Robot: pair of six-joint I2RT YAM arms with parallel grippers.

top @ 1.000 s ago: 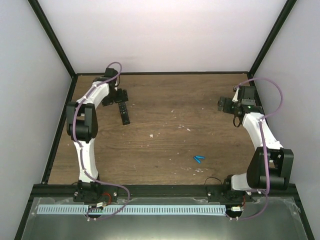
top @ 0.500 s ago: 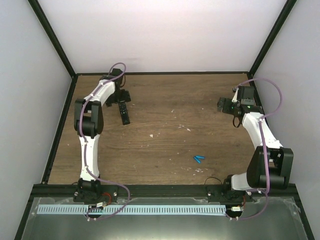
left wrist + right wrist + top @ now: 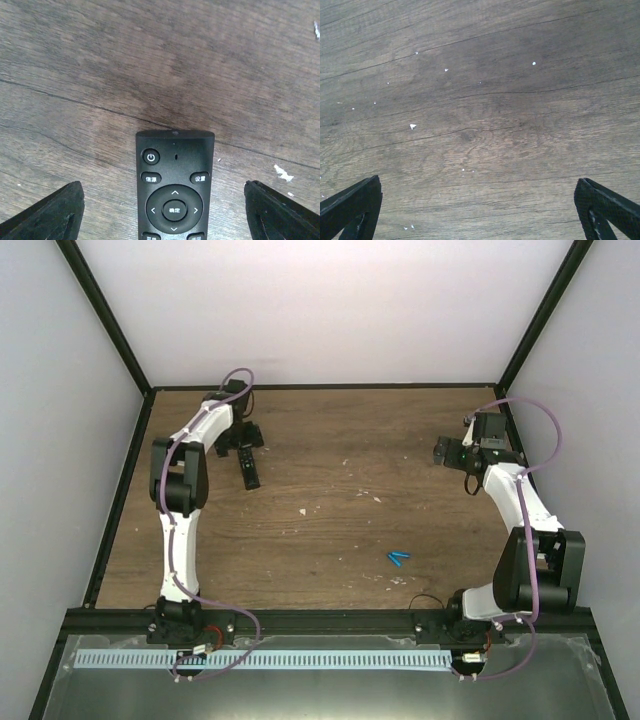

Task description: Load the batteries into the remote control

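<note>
The remote control (image 3: 249,471) is a slim black bar lying buttons-up at the back left of the table. Its power-button end (image 3: 175,190) lies between my left gripper's fingers. My left gripper (image 3: 243,447) (image 3: 162,200) straddles that end, open, with bare wood showing between the remote and each finger. The batteries (image 3: 398,558), two small blue cylinders touching in a V, lie on the wood right of centre, toward the near edge. My right gripper (image 3: 455,465) (image 3: 477,200) hovers open at the back right over bare wood, far from both.
Small white flecks (image 3: 303,510) dot the brown wooden table (image 3: 330,530). Black frame rails (image 3: 120,500) border the table at the left, back and right. Grey walls stand behind them.
My left gripper has shifted a little toward the remote and now sits over its far end, its fingers slightly closer together. The right arm, remote and batteries have stayed put.
</note>
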